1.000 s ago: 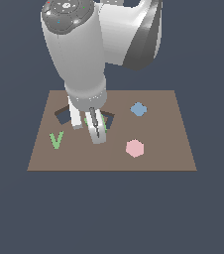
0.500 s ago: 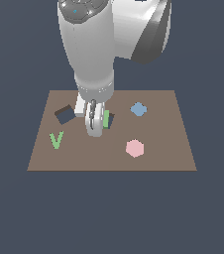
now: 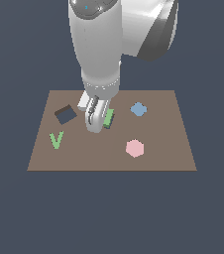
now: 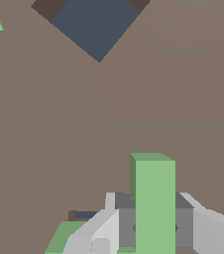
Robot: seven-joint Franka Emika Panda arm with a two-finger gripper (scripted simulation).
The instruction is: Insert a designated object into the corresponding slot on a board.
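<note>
- Gripper (image 3: pixel 96 120) first: my fingers are closed onto the green L-shaped block (image 4: pixel 153 198), one upright arm of it clamped between the pads while the other arm lies flat below, as the wrist view shows.
- Under it all lies the board (image 3: pixel 158 144), the big brown panel carrying every other piece.
- On the exterior view's left sits a dark square recess (image 3: pixel 65 114), which is not my target.
- The L-shaped slot I cannot make out clearly; a thin dark sliver shows beside the block in the wrist view, so I judge the recess lies right under or next to it.
- Smaller bits stay well apart from me: the pink hexagon (image 3: pixel 134 148), a blue piece (image 3: pixel 139 109) and the green V-shaped piece (image 3: pixel 56 140).
- I judge this as the carry-and-align step, with the block gripped and not yet seated.
- Next I should square the block's corner to the slot's corner, then lower straight down before letting go.
</note>
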